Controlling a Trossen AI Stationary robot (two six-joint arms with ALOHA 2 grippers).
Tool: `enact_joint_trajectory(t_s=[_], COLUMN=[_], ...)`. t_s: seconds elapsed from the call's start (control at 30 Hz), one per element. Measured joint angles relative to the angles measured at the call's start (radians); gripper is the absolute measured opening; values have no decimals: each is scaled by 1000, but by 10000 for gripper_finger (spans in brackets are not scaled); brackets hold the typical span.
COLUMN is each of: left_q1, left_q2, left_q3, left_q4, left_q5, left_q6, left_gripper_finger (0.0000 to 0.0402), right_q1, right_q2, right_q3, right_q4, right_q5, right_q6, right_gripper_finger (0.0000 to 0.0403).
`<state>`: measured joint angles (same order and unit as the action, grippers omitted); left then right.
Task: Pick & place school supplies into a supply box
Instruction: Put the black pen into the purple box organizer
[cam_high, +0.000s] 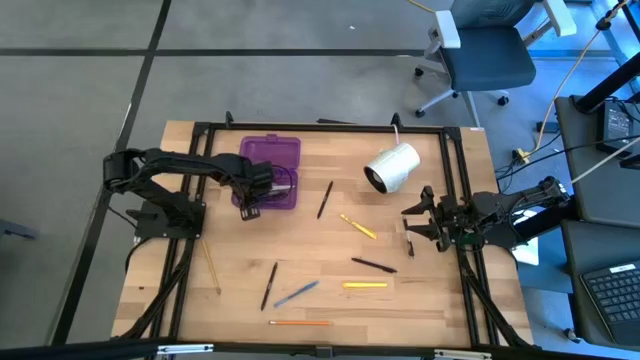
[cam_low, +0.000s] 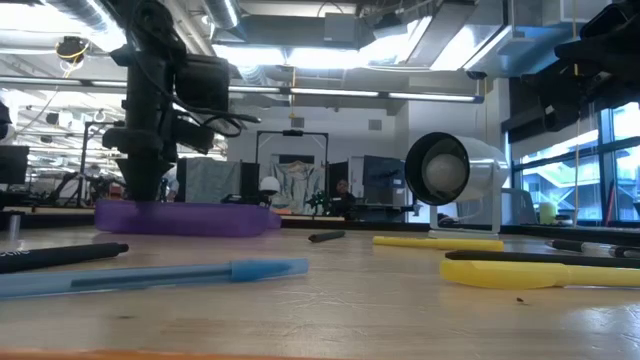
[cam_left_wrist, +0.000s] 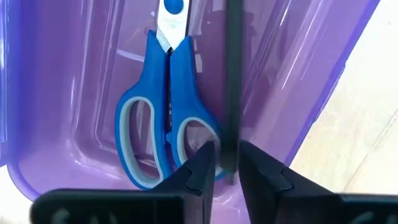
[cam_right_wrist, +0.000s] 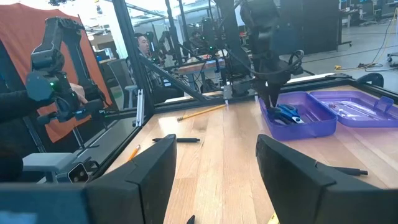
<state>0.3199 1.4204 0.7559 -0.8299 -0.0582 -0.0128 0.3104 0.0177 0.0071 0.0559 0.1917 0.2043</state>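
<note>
The purple supply box lies open on the table's far left part, seen also in the low view and the right wrist view. Blue-handled scissors lie flat in it. My left gripper points down into the box, shut on a black pen that runs beside the scissors. My right gripper hovers open near the table's right edge, holding nothing. Loose pens lie on the wood: black, yellow, blue. My left gripper pinches the black pen near its end between its two fingers. The fingers come from above, pointing down, and lie across the pen. The pen runs along the box beside the scissors. Whether it rests on the box's floor I cannot tell.
A white lamp stands at the far right of the table. More pens lie toward the near edge: black, yellow, black, an orange pencil and a pencil at the left.
</note>
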Motion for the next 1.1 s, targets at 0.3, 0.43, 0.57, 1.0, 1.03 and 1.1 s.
enact_joint_trajectory(t_s=[0.3,0.43,0.57,1.0,1.03,1.1], left_q1=[1,1,2,32,32,32], left_q2=[-61,-150,-269,-546,-553,-562], left_q3=[40,49,23,-237,-251,-275], left_q4=[-63,-46,91,663,695,751], left_q5=[-1,3,83,322,322,322], left_q6=[-15,-18,-4,-22,-28,-37], left_gripper_finger=[94,97,95,97,97,96], right_q1=[0,0,0,0,0,0], right_q2=[0,0,-1,63,94,171], right_q3=[0,0,0,73,105,177], right_q4=[0,18,96,267,259,224], right_q5=[0,-7,-8,144,142,141], right_q6=[2,0,7,-163,-188,-219], right_gripper_finger=[225,225,225,225,225,225])
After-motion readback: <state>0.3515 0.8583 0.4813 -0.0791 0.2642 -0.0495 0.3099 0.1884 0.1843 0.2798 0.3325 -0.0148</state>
